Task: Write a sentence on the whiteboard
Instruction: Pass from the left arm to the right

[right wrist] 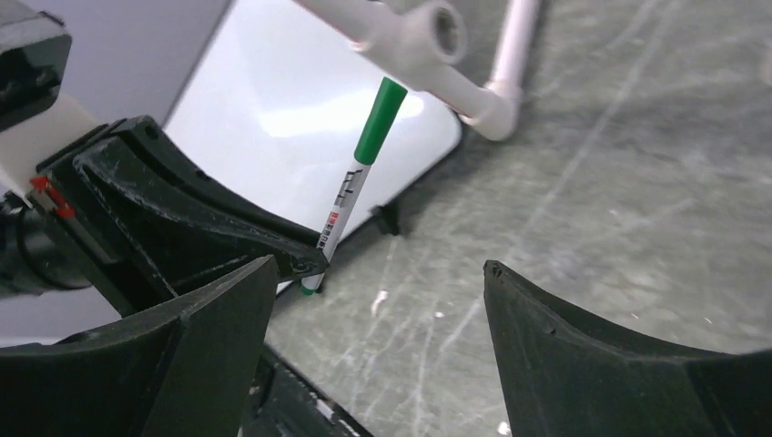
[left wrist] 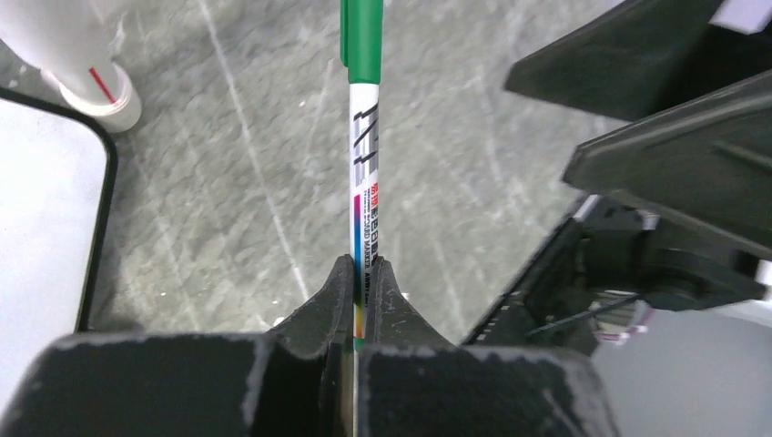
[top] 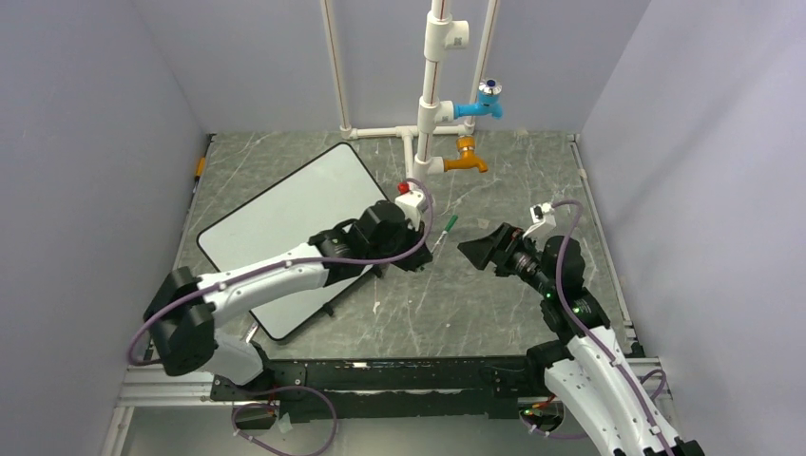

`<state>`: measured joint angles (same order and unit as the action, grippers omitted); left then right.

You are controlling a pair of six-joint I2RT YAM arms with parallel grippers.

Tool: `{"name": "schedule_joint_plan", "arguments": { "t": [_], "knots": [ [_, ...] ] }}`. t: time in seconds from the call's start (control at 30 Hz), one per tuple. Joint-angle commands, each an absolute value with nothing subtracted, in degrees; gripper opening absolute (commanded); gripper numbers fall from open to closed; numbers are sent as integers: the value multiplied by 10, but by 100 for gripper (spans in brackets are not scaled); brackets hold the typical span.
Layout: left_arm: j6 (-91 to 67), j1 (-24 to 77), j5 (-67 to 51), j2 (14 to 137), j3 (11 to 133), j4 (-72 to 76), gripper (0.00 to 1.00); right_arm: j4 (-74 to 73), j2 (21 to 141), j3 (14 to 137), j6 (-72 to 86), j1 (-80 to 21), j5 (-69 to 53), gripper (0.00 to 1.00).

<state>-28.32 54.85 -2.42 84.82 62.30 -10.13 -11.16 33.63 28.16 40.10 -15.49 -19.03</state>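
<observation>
- The left hand (left wrist: 364, 273) is clamped on the tail of a slim white marker with a green cap (left wrist: 363, 137). It sits just off the right edge of the flat white whiteboard with a thin black rim (top: 276, 214), and the cap end points away from its fingers, exposed.
- The right hand (right wrist: 380, 267), jaws spread wide, sits further right of the board and faces the marker, likely to pull the cap, which appears still on.
- The board lies flat on the grey marbled bench (top: 494, 313), blank; the sentence is not yet begun.
</observation>
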Motion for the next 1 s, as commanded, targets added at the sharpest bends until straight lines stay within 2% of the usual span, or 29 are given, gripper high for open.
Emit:
{"name": "schedule_joint_plan", "arguments": {
  "t": [0.0,0.1,0.37,0.97],
  "knots": [
    [-325,551,-57,792,624,-89,0,-7,317,284,421,-157,-270,83],
    [-335,551,-54,765,634,-84,0,30,331,296,436,-157,-291,77],
    [-355,552,-37,697,647,-75,0,106,377,349,466,-165,-337,71],
    [-363,553,-70,655,626,16,0,205,453,384,489,-278,-286,56]
  ]
}}
